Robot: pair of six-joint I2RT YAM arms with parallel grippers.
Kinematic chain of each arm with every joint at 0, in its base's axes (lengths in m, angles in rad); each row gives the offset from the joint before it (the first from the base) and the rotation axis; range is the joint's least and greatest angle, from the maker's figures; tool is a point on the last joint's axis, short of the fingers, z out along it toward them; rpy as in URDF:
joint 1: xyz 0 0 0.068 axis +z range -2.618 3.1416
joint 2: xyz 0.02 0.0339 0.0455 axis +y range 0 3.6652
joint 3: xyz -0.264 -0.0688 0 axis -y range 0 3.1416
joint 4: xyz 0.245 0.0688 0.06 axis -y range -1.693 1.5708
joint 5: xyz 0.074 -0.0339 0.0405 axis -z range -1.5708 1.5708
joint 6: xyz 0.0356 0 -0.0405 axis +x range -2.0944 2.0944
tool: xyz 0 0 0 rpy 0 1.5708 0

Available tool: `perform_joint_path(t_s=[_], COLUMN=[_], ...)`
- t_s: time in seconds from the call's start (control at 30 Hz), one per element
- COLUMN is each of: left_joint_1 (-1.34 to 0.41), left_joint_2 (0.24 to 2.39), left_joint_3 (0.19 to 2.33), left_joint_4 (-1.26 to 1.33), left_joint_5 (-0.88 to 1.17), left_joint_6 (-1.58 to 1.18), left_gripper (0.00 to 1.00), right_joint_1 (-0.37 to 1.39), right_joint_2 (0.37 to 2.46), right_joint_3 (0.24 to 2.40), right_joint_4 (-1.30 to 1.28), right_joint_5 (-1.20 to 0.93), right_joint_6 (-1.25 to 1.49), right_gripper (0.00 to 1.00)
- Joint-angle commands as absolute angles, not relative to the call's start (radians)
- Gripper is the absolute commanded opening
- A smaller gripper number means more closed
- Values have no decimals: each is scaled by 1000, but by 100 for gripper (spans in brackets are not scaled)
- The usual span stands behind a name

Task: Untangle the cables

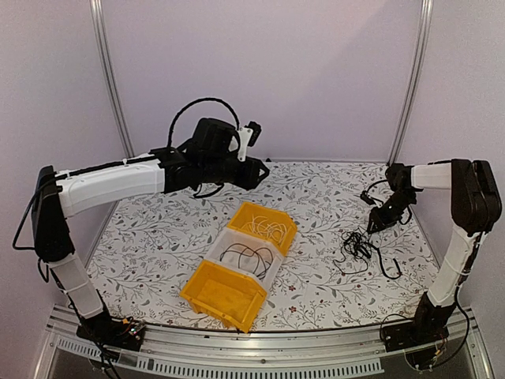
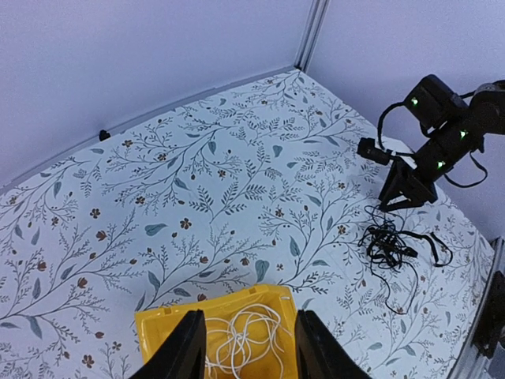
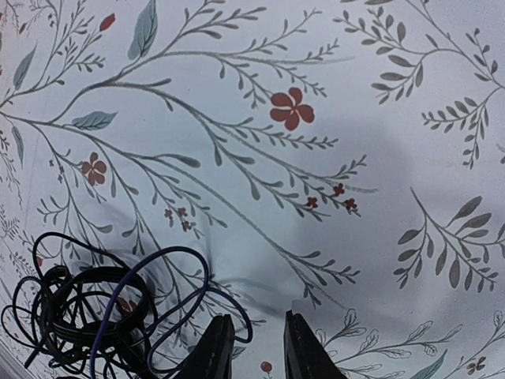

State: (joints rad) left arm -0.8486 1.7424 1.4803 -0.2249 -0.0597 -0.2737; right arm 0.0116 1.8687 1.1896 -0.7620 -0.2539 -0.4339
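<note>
three bins (image 1: 219, 249): a diagonal row on the floral table (image 1: 158, 237), with pale lilac walls (image 1: 276, 63) behind.
cables (image 1: 359, 246): we see a black tangle right of the bins, its loose tail trailing toward the near right.
right wrist only: a bluish loop (image 3: 177, 260) in it.
left gripper (image 2: 249, 316): spread, holding nothing, above cream cables (image 1: 268, 227).
right gripper (image 3: 258, 317): narrowly parted, nothing between, beside the tangle.

No legible writing in any view.

White table cover printed with grey leaves and red flowers (image 1: 158, 237): pattern only, no characters. Row of yellow, white and yellow plastic bins (image 1: 213, 304) at its middle: plain walls. Small green lights (image 2: 412, 101) on the black arm above its right edge: unlettered.
</note>
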Motion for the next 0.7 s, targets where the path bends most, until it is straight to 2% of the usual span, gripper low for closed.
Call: perform_joint_path(t_s=[0.0, 0.13, 0.23, 0.4, 0.67], left_joint_1=[-867, -867, -867, -869, -882], left_joint_2=[1756, 1758, 1758, 1760, 1737], left_joint_3=[1503, 1506, 1505, 1491, 1461], left_joint_4=[-217, -216, -215, -200, -186], left_joint_5=[-54, -54, -51, -45, -64], left_joint_6=[-284, -277, -276, -278, -284], left_gripper=[42, 42, 42, 42, 42], right_joint_1=[8, 7, 7, 8, 8], right_joint_2=[1898, 1901, 1887, 1858, 1922], right_joint_3=[1241, 1256, 1268, 1246, 1229], right_joint_4=[-762, -769, -795, -795, -805], right_joint_5=[-351, -407, -405, -339, -332], right_joint_6=[-423, -425, -422, -419, -423], right_gripper=[23, 8, 7, 21, 26])
